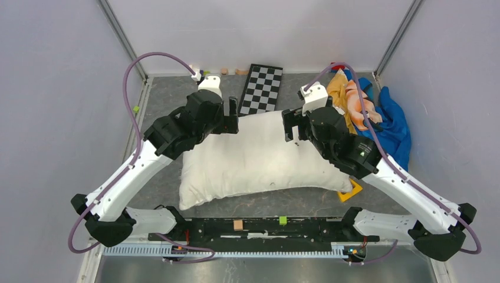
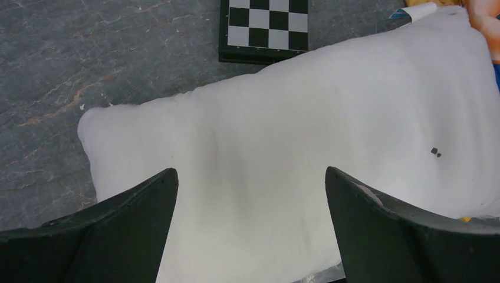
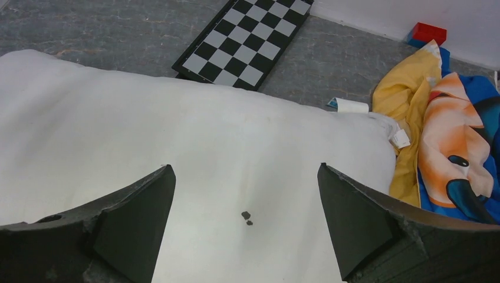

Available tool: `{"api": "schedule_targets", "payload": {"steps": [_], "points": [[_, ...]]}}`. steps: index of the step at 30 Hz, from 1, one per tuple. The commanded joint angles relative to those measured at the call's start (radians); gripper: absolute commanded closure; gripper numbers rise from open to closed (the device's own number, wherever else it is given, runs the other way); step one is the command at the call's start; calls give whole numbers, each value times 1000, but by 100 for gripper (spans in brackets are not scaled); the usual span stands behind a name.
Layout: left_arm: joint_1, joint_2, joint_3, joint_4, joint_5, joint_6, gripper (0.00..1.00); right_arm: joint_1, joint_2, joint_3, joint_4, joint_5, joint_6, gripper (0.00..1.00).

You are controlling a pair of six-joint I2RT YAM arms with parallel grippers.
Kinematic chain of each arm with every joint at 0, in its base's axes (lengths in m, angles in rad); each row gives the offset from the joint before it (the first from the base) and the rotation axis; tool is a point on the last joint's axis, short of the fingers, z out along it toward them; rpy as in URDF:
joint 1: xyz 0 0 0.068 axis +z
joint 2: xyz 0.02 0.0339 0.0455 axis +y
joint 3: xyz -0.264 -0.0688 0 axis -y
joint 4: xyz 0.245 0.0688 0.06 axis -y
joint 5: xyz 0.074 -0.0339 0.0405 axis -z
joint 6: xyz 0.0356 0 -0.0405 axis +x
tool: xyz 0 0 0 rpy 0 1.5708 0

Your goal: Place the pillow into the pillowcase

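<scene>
The pillow [image 1: 253, 156], plump and off-white, lies in the middle of the table and fills most of both wrist views [image 2: 295, 118] [image 3: 177, 135]. A small dark speck marks its top. My left gripper [image 1: 233, 116] [image 2: 250, 170] hovers open over the pillow's far left part, nothing between its fingers. My right gripper [image 1: 289, 125] [image 3: 246, 166] hovers open over the far right part, also holding nothing. The pillowcase [image 1: 340, 94] [image 3: 407, 100], crumpled orange-yellow fabric with a colourful print, lies bunched against the pillow's far right corner.
A folded chessboard [image 1: 262, 88] [image 3: 247, 41] lies just behind the pillow. A blue cloth [image 1: 395, 127] is heaped at the right wall. A red block [image 3: 428, 32] sits by the back wall. An orange-yellow scrap [image 1: 352, 190] peeks from under the pillow's near right corner.
</scene>
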Motion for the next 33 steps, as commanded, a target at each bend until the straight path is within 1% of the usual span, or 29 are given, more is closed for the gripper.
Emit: {"api": "schedule_targets", "payload": {"steps": [1, 4, 7, 13, 16, 19, 22, 24, 26, 27, 28, 29, 30, 31, 32, 33], "points": [[7, -21, -16, 20, -44, -10, 0, -19, -9, -2, -1, 19, -17, 3], [9, -22, -33, -3, -56, -39, 0, -55, -4, -10, -17, 10, -16, 3], [26, -12, -53, -38, -59, -85, 0, -138, 1, -34, -25, -59, -12, 2], [64, 1, -118, -60, 17, -142, 0, -285, 4, -105, -23, -155, -4, 2], [73, 2, -178, -56, 33, -166, 0, -344, 12, -162, -12, -140, -6, 2], [77, -1, -272, -10, 70, -190, 0, -392, 40, -233, 9, -170, 0, 2], [81, 7, -366, 64, 99, -215, 0, -395, 67, -325, 67, -192, 10, 2], [83, 25, -423, 110, 84, -239, 0, -394, 100, -370, 86, -219, 22, 2], [90, 54, -475, 154, 72, -266, 0, -394, 128, -420, 120, -277, 38, 2], [99, 64, -499, 174, 75, -280, 2, -394, 133, -443, 140, -307, 46, 1], [105, 69, -519, 197, 74, -292, 8, -393, 135, -470, 164, -346, 51, 6], [111, 71, -536, 216, 71, -302, 18, -392, 132, -485, 176, -374, 57, 14], [122, 69, -540, 224, 71, -304, 36, -387, 127, -491, 180, -398, 63, 28], [131, 64, -532, 223, 69, -300, 58, -380, 118, -485, 178, -405, 64, 44], [138, 54, -512, 211, 57, -293, 82, -368, 103, -469, 167, -402, 66, 66], [140, 41, -489, 195, 37, -285, 96, -356, 92, -441, 148, -396, 68, 83]]}}
